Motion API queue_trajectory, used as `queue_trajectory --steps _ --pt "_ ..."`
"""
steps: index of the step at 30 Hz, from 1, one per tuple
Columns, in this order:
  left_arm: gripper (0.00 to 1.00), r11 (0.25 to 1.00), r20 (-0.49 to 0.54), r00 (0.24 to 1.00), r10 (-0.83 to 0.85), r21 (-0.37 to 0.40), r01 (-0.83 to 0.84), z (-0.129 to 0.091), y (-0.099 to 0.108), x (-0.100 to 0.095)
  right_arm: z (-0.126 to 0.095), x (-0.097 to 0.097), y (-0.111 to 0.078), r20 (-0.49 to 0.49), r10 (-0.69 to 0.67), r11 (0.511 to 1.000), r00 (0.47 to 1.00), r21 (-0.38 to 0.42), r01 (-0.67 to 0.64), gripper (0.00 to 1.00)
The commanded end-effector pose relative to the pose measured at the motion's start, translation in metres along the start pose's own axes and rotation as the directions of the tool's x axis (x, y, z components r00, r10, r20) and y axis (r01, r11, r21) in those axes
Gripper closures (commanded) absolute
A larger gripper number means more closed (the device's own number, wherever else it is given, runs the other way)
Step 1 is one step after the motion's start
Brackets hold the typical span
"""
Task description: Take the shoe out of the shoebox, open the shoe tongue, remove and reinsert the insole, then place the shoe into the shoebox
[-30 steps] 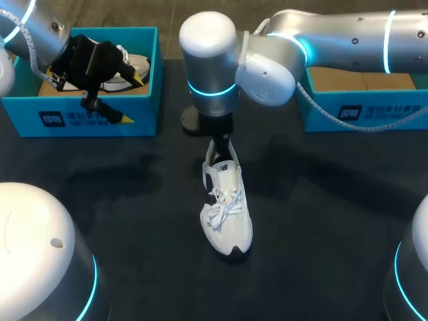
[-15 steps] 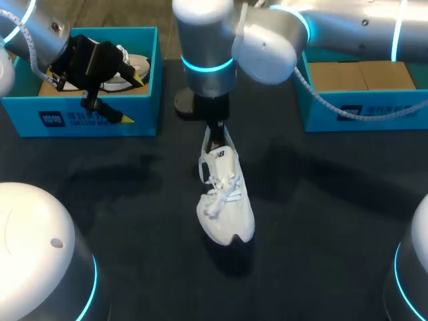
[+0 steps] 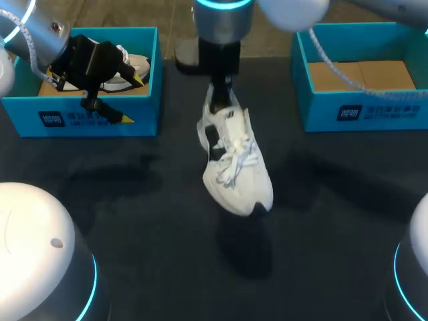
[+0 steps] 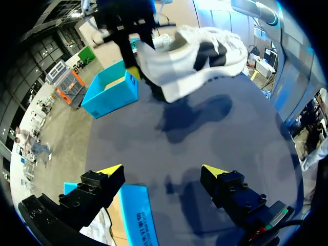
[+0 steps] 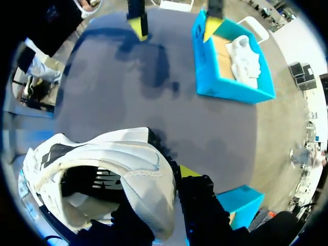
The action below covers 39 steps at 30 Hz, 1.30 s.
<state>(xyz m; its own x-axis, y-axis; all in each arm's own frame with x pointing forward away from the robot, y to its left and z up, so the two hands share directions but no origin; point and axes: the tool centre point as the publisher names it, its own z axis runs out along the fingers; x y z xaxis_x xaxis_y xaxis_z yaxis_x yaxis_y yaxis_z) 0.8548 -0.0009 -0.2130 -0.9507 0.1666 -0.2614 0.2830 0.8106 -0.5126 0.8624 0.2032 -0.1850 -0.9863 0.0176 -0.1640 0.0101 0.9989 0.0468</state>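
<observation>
Dark table [image 3: 334, 200], shoe [image 3: 237, 167] aloft near centre.

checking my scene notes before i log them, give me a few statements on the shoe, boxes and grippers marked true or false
1. The right gripper holds the shoe by its heel. True.
2. The shoe rests on the table. False: it hangs clear above the table.
3. The left gripper is open and holds nothing. True.
4. The left box is empty. False: a second shoe, also white, lies in it.
5. A shoe lies in the right box. False: only its brown bottom shows.
</observation>
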Motion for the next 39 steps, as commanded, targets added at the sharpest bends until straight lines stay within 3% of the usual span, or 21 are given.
queue_trajectory --steps 1,21,25,39 --pt "0.00 1.000 -0.001 1.000 0.000 -0.003 0.000 -0.001 0.000 0.001 -0.036 0.001 -0.007 0.020 0.016 1.000 1.000 0.006 -0.016 1.00" --pt "0.00 1.000 -0.001 1.000 0.000 -0.003 0.000 -0.001 0.000 0.001 -0.036 0.001 -0.007 0.020 0.016 1.000 1.000 0.006 -0.016 1.00" --pt "0.00 1.000 -0.001 1.000 0.000 -0.003 0.000 -0.001 0.000 0.001 -0.037 -0.019 -0.030 0.027 0.040 0.999 0.999 -0.004 -0.040 1.00" --pt "0.00 1.000 -0.001 1.000 0.000 -0.003 0.000 -0.001 0.000 0.001 -0.022 -0.103 -0.149 0.024 0.004 1.000 1.000 0.017 -0.005 1.00"
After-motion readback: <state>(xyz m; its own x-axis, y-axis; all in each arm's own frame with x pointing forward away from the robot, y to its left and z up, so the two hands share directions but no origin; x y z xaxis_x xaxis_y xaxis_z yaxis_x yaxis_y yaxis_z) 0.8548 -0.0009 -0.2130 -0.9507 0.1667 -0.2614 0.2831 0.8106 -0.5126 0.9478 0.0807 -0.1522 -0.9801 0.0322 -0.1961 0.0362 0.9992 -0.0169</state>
